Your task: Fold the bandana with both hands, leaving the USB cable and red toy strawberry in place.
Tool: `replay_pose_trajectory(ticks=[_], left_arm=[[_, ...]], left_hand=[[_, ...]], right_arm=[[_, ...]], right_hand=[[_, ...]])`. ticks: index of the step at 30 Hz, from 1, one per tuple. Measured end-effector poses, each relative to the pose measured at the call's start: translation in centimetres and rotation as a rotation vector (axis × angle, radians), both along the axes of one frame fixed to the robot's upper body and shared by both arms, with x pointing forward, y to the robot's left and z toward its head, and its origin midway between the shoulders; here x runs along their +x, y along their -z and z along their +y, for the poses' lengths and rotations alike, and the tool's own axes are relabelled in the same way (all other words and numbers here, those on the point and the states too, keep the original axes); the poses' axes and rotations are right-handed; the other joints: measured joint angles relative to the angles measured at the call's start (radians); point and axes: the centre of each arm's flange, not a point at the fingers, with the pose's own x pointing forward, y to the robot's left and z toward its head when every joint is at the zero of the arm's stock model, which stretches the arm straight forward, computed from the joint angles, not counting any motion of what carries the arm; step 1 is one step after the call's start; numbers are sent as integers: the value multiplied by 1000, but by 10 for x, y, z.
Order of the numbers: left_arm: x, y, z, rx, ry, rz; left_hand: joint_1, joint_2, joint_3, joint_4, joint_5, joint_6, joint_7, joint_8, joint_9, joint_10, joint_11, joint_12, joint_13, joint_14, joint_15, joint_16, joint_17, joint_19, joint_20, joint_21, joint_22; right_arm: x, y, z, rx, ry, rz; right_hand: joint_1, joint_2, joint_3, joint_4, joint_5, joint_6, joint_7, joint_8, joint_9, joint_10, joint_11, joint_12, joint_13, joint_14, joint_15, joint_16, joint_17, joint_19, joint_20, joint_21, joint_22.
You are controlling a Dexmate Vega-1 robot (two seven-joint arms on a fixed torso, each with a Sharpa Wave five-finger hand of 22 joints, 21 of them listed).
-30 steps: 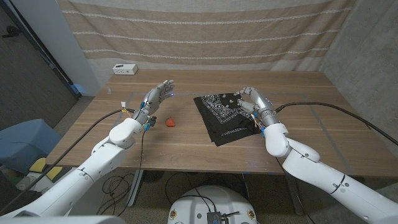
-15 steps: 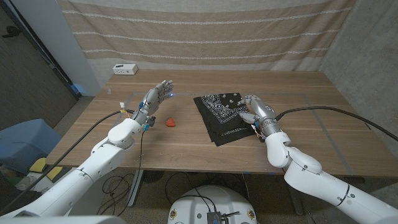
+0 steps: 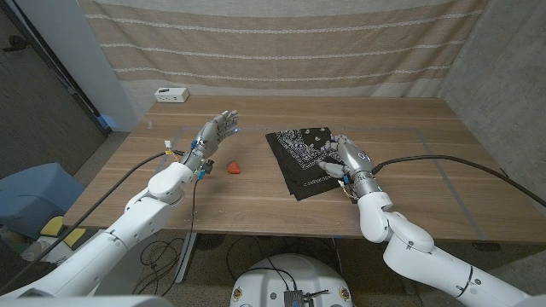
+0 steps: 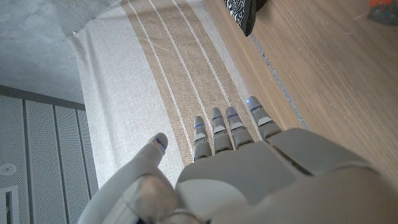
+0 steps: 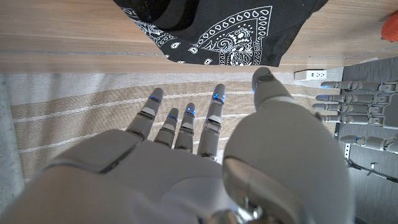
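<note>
Bandana already folded into dark rectangle, mid-bench, long axis near-to-far. Right hand over its right edge, fingers apart, grasping nothing. Left hand released, well left, beyond strawberry. Right hand nearer.

I'm seeing a white box sitting at the surface's far left corner, a striped curtain hanging behind it, and a blue bin standing on the floor beside it.
</note>
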Motion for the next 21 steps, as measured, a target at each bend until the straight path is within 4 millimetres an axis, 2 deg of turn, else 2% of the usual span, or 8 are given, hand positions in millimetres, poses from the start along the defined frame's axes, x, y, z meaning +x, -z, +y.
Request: replay_pose_trajectory(ticks=[8,15,21], left_arm=[[-2,2,-1,2,1,2],[-3,3,-1,1,1,3],[-3,3,-1,1,2,3]], left_hand=[[0,0,4,4,0,0,0,0,0,-3,3,0,-4,0,0,0,0,0,0,0,0],[0,0,5,4,0,-5,5,0,0,-3,3,0,-5,-2,-2,0,0,0,0,0,-5],[0,0,4,4,0,-5,5,0,0,-7,-1,0,-5,-7,-4,0,0,0,0,0,-5]], right_arm=[[-5,8,16,-6,-6,-56],[-7,15,30,-13,-7,-84],[-6,23,43,-15,-14,-79]], right_hand=[[-31,-31,-41,9,15,80,4,48,17,17,-16,0,2,-4,-4,9,4,-11,0,0,0],[-41,-41,-59,11,23,86,4,60,24,31,-23,0,2,2,-9,15,4,-14,-3,0,0],[-47,-47,-75,13,30,82,8,60,33,42,-34,0,2,11,-18,22,9,-14,-3,0,4]])
